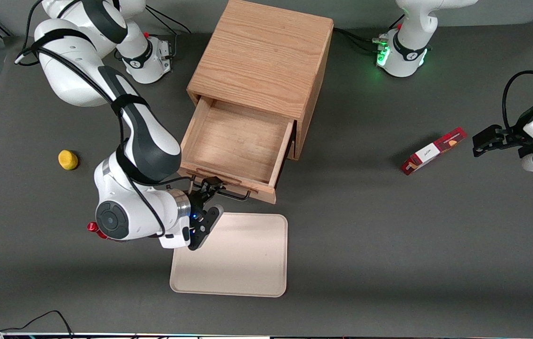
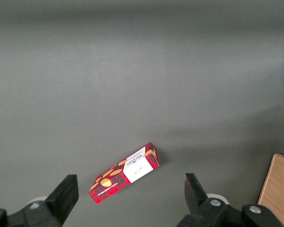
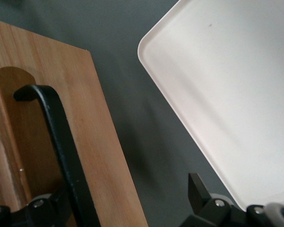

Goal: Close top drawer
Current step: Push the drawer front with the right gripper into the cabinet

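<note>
The top drawer (image 1: 238, 141) of the light oak cabinet (image 1: 261, 56) stands pulled far out toward the front camera and is empty. Its black wire handle (image 1: 235, 195) is on the front panel. My right gripper (image 1: 214, 197) is right at the drawer front, beside the handle's end that lies toward the working arm's end of the table. It is open and holds nothing. In the right wrist view the handle (image 3: 61, 142) and the edge of the front panel (image 3: 99, 142) lie between the spread fingers of the gripper (image 3: 118, 208).
A cream tray (image 1: 247, 263) lies on the table just in front of the drawer, under the gripper, and shows in the right wrist view (image 3: 236, 94). A yellow lemon-like object (image 1: 68, 159) lies toward the working arm's end. A red box (image 1: 433, 151) lies toward the parked arm's end.
</note>
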